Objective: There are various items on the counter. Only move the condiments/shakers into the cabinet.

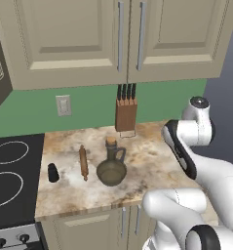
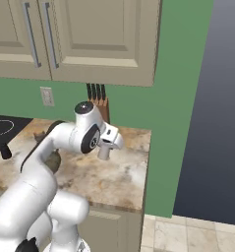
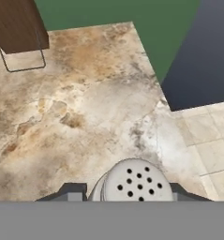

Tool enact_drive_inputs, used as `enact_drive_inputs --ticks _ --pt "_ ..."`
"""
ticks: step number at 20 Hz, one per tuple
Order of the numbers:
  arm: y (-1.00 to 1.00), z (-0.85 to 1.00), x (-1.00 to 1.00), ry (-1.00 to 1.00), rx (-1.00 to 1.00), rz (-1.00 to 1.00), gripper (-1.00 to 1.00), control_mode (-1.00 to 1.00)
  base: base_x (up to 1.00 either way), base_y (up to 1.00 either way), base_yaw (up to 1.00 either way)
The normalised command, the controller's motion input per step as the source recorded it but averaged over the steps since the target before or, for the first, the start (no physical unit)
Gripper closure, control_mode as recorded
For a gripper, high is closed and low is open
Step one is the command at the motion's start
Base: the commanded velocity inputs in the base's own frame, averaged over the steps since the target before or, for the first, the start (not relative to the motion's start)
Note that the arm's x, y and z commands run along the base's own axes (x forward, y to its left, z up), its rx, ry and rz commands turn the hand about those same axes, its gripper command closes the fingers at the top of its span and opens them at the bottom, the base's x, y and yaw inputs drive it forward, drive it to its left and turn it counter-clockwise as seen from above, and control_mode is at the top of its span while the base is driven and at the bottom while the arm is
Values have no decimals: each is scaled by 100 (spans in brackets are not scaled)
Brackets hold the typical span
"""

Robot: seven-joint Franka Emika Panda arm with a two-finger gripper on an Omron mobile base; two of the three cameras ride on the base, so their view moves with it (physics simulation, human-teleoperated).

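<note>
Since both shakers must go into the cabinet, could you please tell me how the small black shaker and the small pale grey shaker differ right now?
The small black shaker stands on the beige-brown marbled stone counter by the stovetop; the small pale grey shaker is held between the gripper's fingers, above the counter's other end. The black one is dark and untouched; the grey one is pale, its perforated top showing in the hand view. Both are small and upright.

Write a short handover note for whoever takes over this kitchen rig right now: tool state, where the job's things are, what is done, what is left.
Tool: shut on the pale grey shaker, held above the counter near its right end.
Black shaker and corked jug stand on the counter; rolling pin and knife block stay put.
Wall cupboard doors in view are closed.
Done: grey shaker picked up.
Left: place both shakers in the cabinet.
</note>
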Motion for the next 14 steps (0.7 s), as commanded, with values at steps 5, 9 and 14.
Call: enact_drive_inputs --ticks 5,9,14 --pt "47 51 -11 0 8 32 100 -100 0 0 0" --pt "36 45 -4 -1 7 24 100 -100 0 0 0" --pt "29 9 1 3 1 10 100 -100 0 0 0"
